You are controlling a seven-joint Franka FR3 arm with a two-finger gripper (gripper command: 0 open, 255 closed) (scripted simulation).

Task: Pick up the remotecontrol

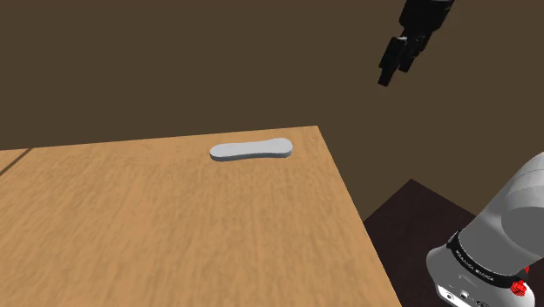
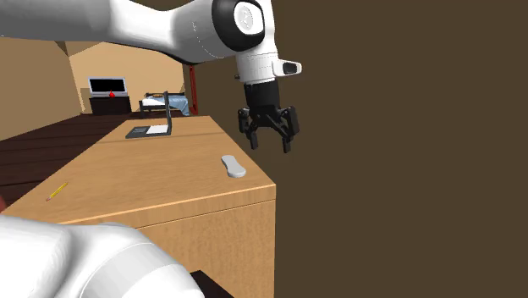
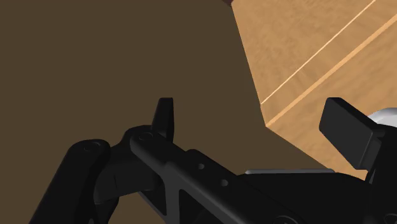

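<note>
The gripper point(image 2: 269, 142) hangs unclenched and empty, its two black fingers point(image 3: 347, 130) spread apart with nothing between them, out past the table point(image 1: 131, 227) corner and well above the level of the tabletop. The remote control point(image 1: 251, 150), a flat pale grey bar with rounded ends, lies on the table close to its edge and near that same corner, with its long side running roughly along the edge. The main hazard, as I judge it, comes from that position. The hand has to travel in over the table before it descends, and a drop begun too early would bring a finger down on the table's rim instead of on the wood. The remote sits very low, so the fingers must come almost to the tabletop to get purchase. If they stop too high they will close on air or skid off its rounded upper face, and if they go too deep they will jam into the table. They also need to straddle the narrow width, since a hand turned along the length cannot span it. Any sideways nudge while closing could slide the bar off the table.
</note>
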